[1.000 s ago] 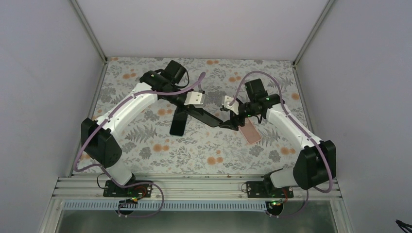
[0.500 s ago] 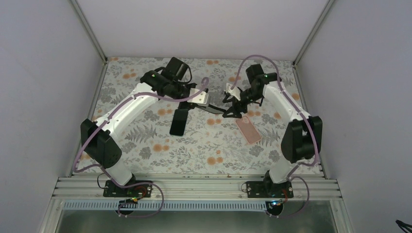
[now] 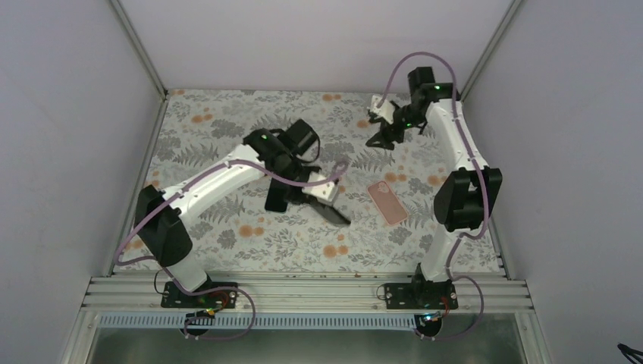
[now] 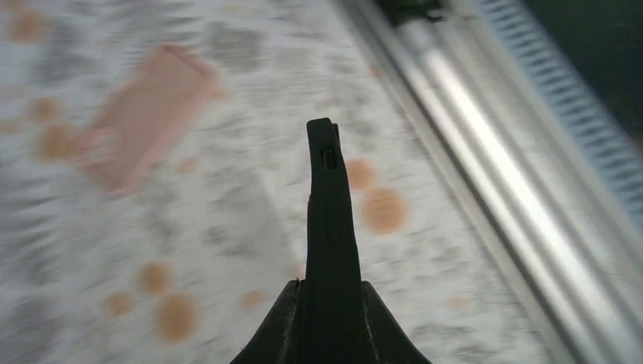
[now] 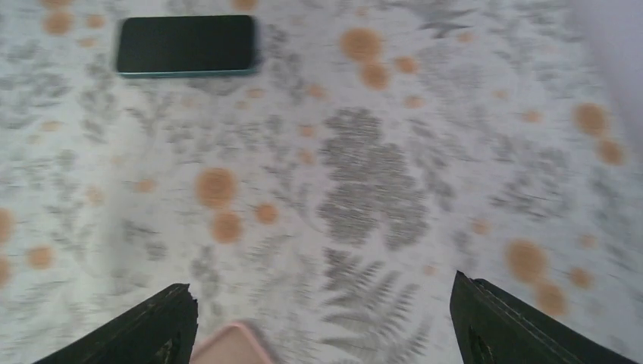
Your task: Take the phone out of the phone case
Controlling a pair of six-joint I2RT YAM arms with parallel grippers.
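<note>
My left gripper (image 3: pixel 322 203) is shut on a black phone (image 3: pixel 336 214) and holds it edge-on above the mat. In the left wrist view the phone (image 4: pixel 327 220) sticks out from between the gripper (image 4: pixel 327 287) fingers, side buttons showing. The pink phone case (image 3: pixel 387 202) lies flat and empty on the mat to the right; it also shows in the left wrist view (image 4: pixel 148 114), and its corner in the right wrist view (image 5: pixel 231 345). My right gripper (image 3: pixel 381 138) is open and empty, raised near the back right corner; its fingers (image 5: pixel 170 318) stand wide apart.
A second dark phone with a teal edge (image 3: pixel 277 193) lies on the floral mat under the left arm, also in the right wrist view (image 5: pixel 186 45). The metal rail (image 3: pixel 303 292) runs along the near edge. Enclosure walls and posts (image 3: pixel 474 61) stand close to the right arm.
The grippers have parted. My left gripper carried the black phone toward the near side. My right gripper swung away to the back right, open. The pink case stayed on the mat.
</note>
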